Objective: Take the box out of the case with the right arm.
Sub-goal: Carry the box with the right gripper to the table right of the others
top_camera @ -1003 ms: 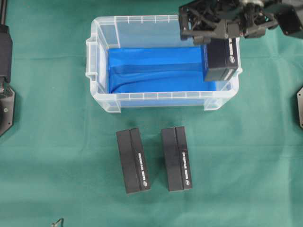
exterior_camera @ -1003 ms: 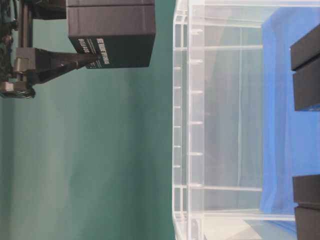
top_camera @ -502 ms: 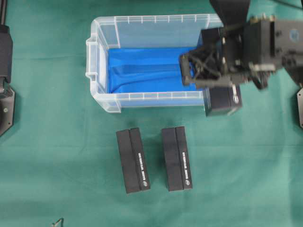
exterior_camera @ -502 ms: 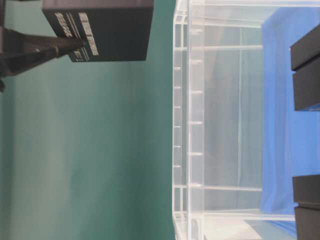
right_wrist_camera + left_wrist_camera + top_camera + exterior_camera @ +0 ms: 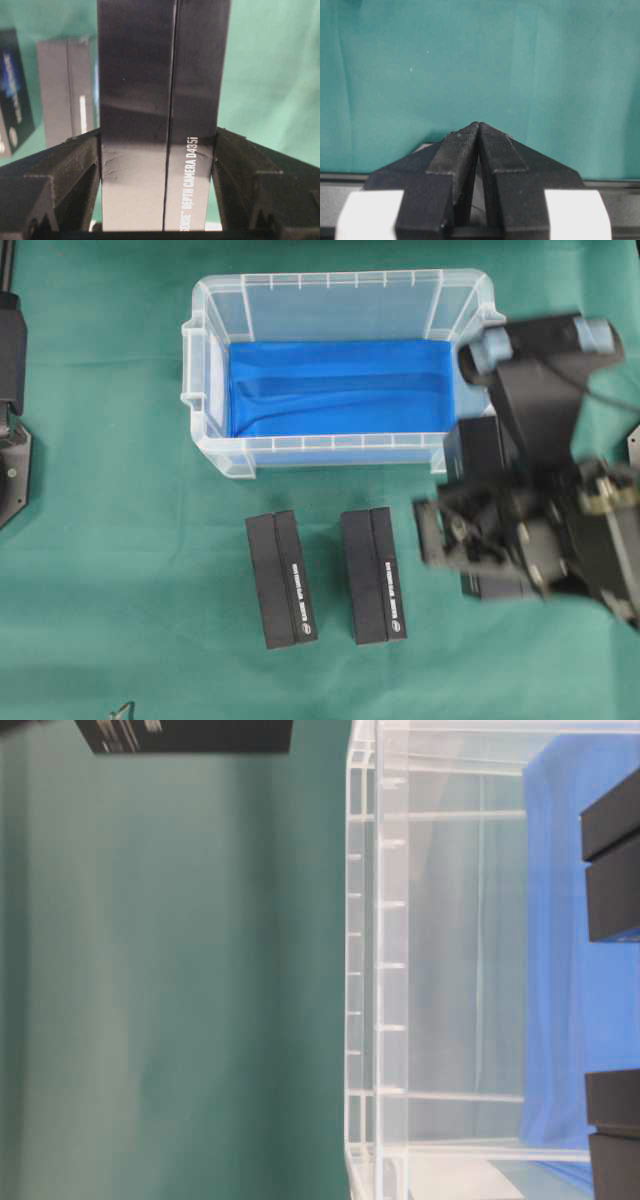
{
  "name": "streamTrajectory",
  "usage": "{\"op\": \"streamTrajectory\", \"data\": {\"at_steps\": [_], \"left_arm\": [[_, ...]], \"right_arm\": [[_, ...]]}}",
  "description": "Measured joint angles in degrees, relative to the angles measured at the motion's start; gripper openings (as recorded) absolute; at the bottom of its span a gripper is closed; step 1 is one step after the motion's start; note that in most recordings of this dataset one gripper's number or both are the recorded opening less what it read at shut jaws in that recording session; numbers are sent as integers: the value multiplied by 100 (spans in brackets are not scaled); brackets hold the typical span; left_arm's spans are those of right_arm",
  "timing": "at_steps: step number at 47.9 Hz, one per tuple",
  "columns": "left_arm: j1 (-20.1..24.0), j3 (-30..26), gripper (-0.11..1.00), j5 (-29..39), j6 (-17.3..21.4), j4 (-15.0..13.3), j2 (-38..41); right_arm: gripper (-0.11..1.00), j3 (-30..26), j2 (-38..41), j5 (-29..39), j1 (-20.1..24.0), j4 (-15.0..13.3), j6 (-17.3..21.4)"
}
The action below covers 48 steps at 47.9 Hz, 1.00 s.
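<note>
At lower right of the overhead view, the right gripper (image 5: 478,540) hangs over the green worktop (image 5: 120,540) with the box (image 5: 478,455) clamped in it, clear of the case (image 5: 340,455), whose blue floor lies bare. Two more black boxes (image 5: 325,578) sit below the case. At table level, only a corner of the box (image 5: 185,735) shows at the top edge, left of the case wall (image 5: 365,960). Left wrist view: the left gripper (image 5: 479,131) is pressed closed, empty. Right wrist view: jaws grip the box (image 5: 162,115) on both sides. Extraction looks done; setting it down and letting go remain.
</note>
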Motion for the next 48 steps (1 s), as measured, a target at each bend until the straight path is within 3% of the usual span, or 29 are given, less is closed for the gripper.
{"op": "streamTrajectory", "data": {"at_steps": [8, 32, 48], "left_arm": [[0, 0, 0, -9, 0, 9, 9], [0, 0, 0, 0, 0, 0, 9], [0, 0, 0, 0, 0, 9, 9]], "right_arm": [[65, 0, 0, 0, 352, 9, 369], [65, 26, 0, -26, 360, 9, 396], [65, 914, 0, -949, 325, 79, 519]]}}
